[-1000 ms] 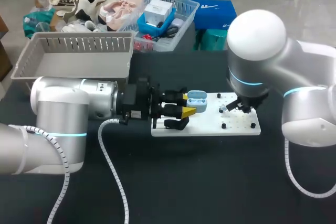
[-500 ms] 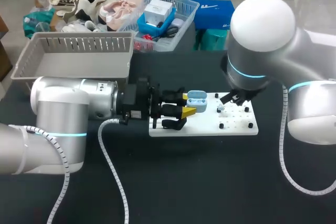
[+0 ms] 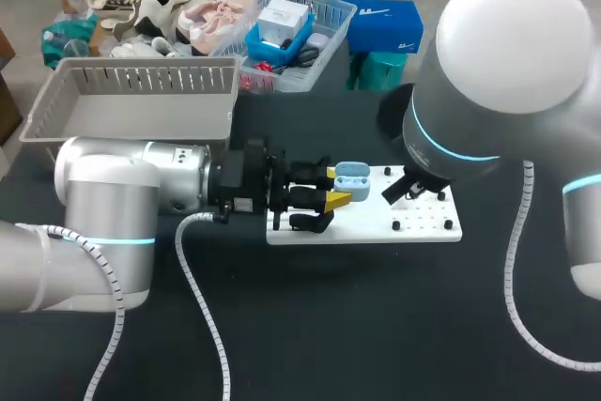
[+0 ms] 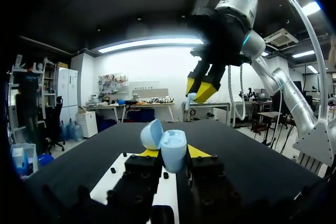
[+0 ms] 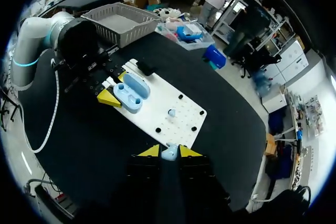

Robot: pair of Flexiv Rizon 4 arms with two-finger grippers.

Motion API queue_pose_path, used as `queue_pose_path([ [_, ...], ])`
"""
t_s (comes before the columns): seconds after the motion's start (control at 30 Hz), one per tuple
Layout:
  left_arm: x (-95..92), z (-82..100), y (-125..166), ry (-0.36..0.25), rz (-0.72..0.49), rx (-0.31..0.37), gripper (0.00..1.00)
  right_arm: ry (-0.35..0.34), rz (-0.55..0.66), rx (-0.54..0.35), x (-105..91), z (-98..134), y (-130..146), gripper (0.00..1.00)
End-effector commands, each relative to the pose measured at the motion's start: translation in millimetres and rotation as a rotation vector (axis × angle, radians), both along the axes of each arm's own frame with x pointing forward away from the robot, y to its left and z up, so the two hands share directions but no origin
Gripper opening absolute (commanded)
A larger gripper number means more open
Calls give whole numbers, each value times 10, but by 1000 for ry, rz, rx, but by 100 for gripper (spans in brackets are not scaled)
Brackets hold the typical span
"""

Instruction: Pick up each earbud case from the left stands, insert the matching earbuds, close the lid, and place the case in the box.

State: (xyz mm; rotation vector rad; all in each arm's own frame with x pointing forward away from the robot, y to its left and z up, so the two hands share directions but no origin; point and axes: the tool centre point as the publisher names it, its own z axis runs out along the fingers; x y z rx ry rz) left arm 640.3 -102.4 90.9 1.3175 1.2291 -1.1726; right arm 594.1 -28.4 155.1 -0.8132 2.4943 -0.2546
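Plainly, over the desk's (image 3: pixel 376 326) white board (image 3: pixel 423 230), the left pincer (image 3: pixel 336 186) clamps the open earbud case (image 3: pixel 352 176), lid tipped back, apparently steadying its wells for loading. Above and ahead of it, the right pincer (image 5: pixel 169 152) pinches one pale earbud (image 5: pixel 169 155), seemingly to seat it.

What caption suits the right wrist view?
Right claw holds an earbud over the board; left claw grips the open case.
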Motion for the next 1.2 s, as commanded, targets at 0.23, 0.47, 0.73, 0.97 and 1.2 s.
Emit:
queue_pose_path([
  [0.23,4,-4,-2,-1,0,-1,0,-10,32,14,-500,369,443,0],
  [0.47,4,-4,-2,-1,0,-1,0,-13,45,23,-555,369,690,0],
  [0.73,4,-4,-2,-1,0,-1,0,-13,45,23,-555,369,690,0],
  [0.97,4,-4,-2,-1,0,-1,0,-13,45,23,-555,369,690,0],
  [1.2,4,-4,-2,-1,0,-1,0,-26,-171,152,-257,405,734,0],
])
